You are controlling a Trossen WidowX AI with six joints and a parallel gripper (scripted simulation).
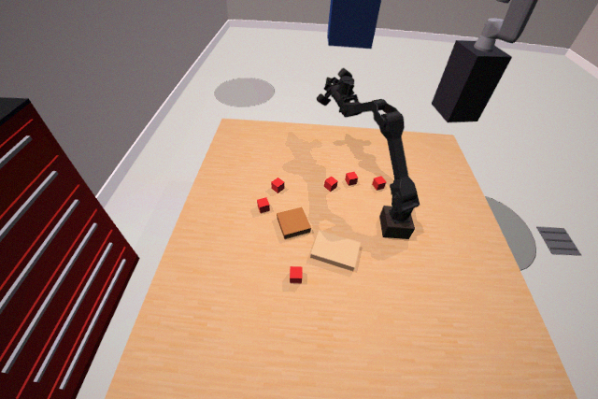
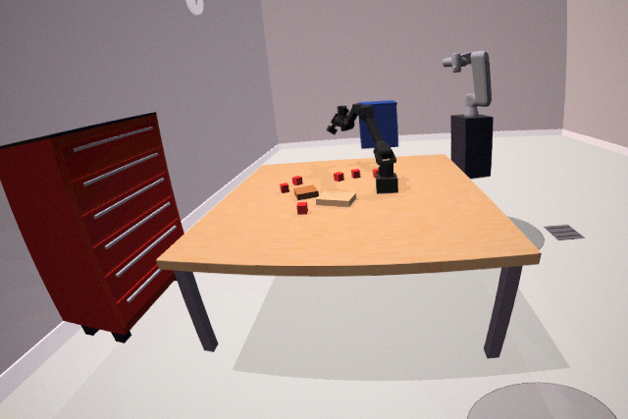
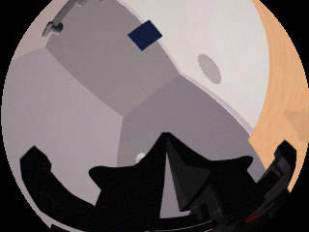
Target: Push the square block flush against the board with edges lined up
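Observation:
The square block (image 1: 292, 221) (image 2: 305, 191), brown-orange on top with dark sides, lies flat on the table left of and behind the board. The pale beige board (image 1: 335, 250) (image 2: 336, 197) lies flat, turned at a different angle. A small strip of table shows between the block's right corner and the board's back left corner; no sides meet. My gripper (image 1: 329, 82) (image 2: 335, 119) (image 3: 165, 135) is shut and empty, its fingertips together in the wrist view. It is raised high above the far part of the table, well away from both parts.
A red cube (image 1: 295, 274) (image 2: 302, 208) stands in front of the block, left of the board. Two red cubes (image 1: 263, 205) (image 1: 277, 185) are behind and left of the block. Three more (image 1: 331, 183) (image 1: 351, 178) (image 1: 378, 182) stand farther back, towards the arm base (image 1: 396, 222) at the right.

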